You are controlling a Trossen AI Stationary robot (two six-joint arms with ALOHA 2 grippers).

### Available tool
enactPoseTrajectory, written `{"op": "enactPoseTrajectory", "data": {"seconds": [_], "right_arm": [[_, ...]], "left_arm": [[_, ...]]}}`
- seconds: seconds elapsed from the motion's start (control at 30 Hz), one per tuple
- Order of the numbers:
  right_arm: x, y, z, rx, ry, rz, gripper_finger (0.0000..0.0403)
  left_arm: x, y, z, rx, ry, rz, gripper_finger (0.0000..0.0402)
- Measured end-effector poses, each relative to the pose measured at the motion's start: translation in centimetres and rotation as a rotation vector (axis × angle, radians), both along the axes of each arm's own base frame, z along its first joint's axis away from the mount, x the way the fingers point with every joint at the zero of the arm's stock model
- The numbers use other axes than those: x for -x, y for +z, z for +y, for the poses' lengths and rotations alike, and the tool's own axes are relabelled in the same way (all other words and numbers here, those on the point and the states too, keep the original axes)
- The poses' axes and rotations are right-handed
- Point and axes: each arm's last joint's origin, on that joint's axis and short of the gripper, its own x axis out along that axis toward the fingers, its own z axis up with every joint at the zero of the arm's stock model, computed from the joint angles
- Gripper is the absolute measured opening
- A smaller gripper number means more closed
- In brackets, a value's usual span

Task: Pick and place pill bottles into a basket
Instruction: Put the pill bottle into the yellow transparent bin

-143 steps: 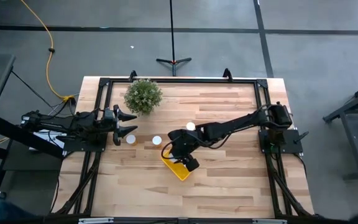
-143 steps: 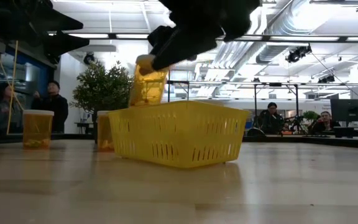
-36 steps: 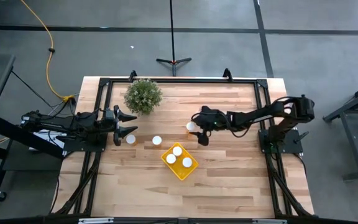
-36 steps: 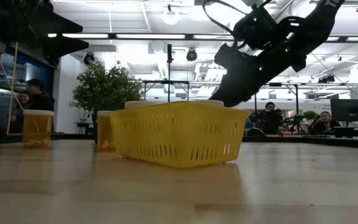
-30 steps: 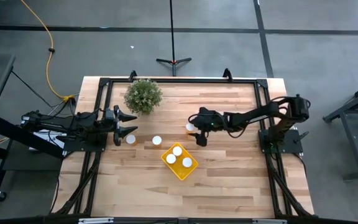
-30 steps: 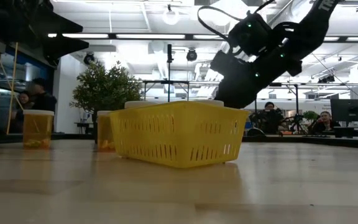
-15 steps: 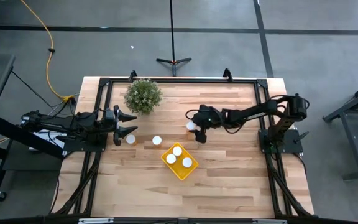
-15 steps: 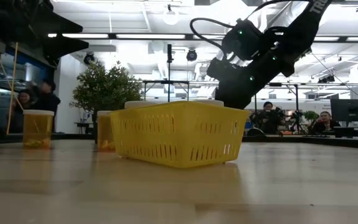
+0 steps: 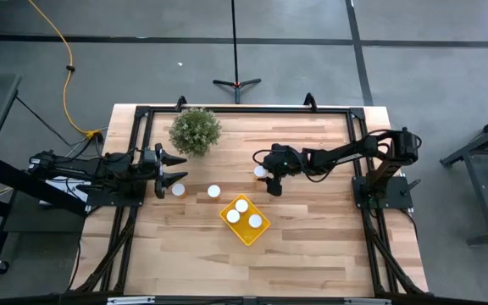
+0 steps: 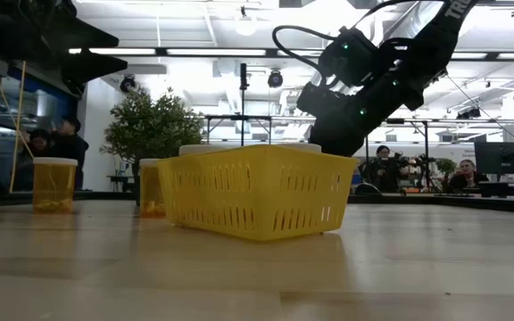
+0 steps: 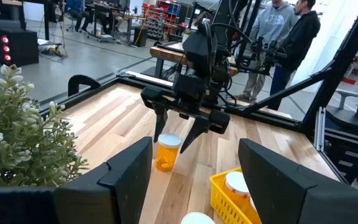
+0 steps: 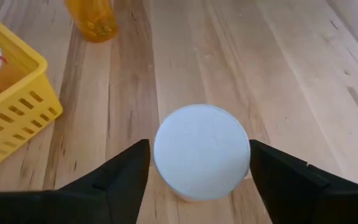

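Note:
The yellow basket [image 9: 245, 219] sits mid-table with three white-capped orange pill bottles [image 9: 241, 206] standing in it. Three more bottles stand on the table: one [image 9: 259, 172] at my right gripper, two [image 9: 213, 191] [image 9: 178, 189] near my left gripper. My right gripper [image 9: 267, 174] is open, pointing down, with a finger on each side of the bottle's white cap [image 12: 202, 155]; the left wrist view shows it straddling that bottle [image 11: 166, 151]. My left gripper [image 9: 173, 171] is open and empty at the table's left edge, beside the plant.
A round green potted plant [image 9: 195, 130] stands at the far left. The basket's far corner [image 12: 17, 87] lies close to the straddled bottle. Black frame rails [image 9: 244, 110] run around the table. People stand in the room beyond the table [image 11: 284, 37].
My right gripper has moved toward the table's far edge and come down over the lone bottle, so its fingers now stand on either side of the cap. It has been nearly still for the last half second. One more bottle now stands in the basket; the bottles on the table and the basket have not moved.

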Motion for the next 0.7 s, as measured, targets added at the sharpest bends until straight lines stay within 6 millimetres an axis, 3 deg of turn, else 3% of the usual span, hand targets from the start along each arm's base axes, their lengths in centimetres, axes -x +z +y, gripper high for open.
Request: {"op": "enactPoseTrajectory", "data": {"seconds": [0.37,0.7], "right_arm": [[-0.01,0.02,0.00,-0.003,-0.003,-0.005,0.0202],[-0.22,0.25,0.01,-0.008,0.002,-0.005,0.0200]], "left_arm": [[0.00,0.00,0.00,0.000,0.000,0.000,0.0276],[0.00,-0.05,0.00,-0.001,0.000,0.005,0.0276]]}}
